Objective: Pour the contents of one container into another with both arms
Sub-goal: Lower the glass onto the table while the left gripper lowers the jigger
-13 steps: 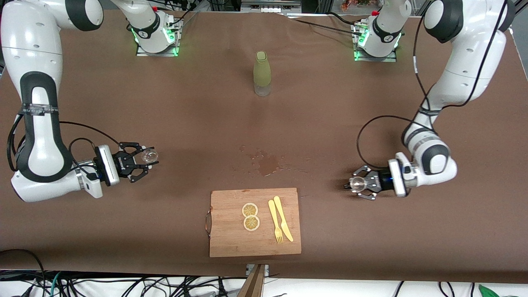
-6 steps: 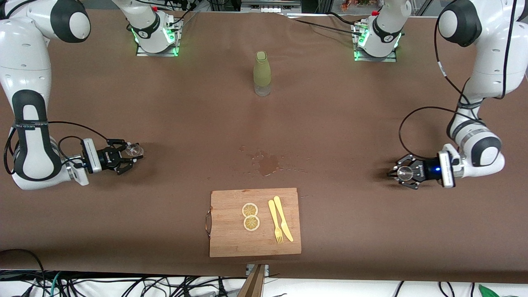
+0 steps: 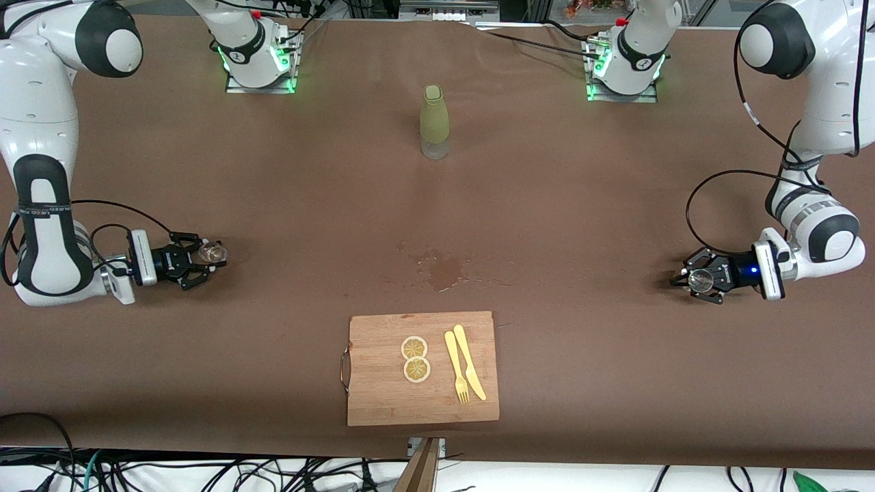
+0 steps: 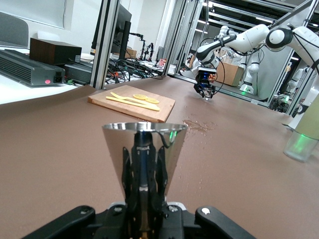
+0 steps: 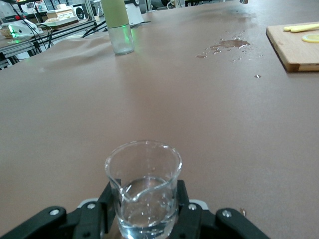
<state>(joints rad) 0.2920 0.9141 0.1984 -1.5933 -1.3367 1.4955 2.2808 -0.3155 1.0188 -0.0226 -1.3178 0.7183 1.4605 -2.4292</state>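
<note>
Matt brown tablecloth (image 3: 287, 178); wooden board (image 3: 383, 396); glass beaker (image 5: 143, 188).

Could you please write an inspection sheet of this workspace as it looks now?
Surface: brown table, wet spill near its middle.
Job's things: glass beaker with some water; metal cone cup.
Clutter: cutting board with lemon slices, fork and knife; green bottle standing upright.
Grippers: right gripper shut on beaker; left gripper shut on cup.
Cables: black loops on both arms, tangle below the table edge.
Surroundings: frames, equipment.
</note>
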